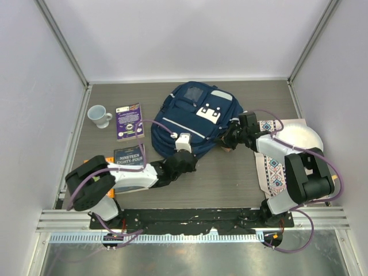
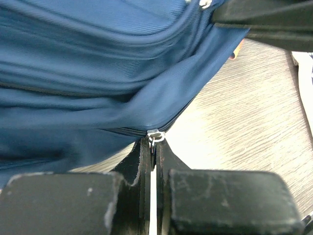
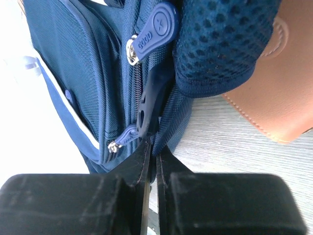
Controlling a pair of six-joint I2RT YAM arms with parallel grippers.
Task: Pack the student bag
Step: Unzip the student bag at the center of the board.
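The student bag (image 1: 192, 115), navy with thin white stripes and a white patch, lies flat at the table's middle. My left gripper (image 1: 185, 154) is at its near edge. In the left wrist view it (image 2: 155, 143) is shut on a small metal zipper pull (image 2: 155, 135) at the end of a zip line. My right gripper (image 1: 229, 140) is at the bag's right edge. In the right wrist view it (image 3: 155, 149) is shut on a fold of the bag's blue fabric (image 3: 168, 122), beside dark rubber zipper tabs (image 3: 155, 27).
A white mug (image 1: 99, 115) and a purple book (image 1: 129, 121) lie left of the bag, with a dark book (image 1: 127, 156) nearer my left arm. A patterned cloth (image 1: 275, 164) and white plate (image 1: 305, 135) are at the right. A brown leather item (image 3: 286, 93) lies against the bag.
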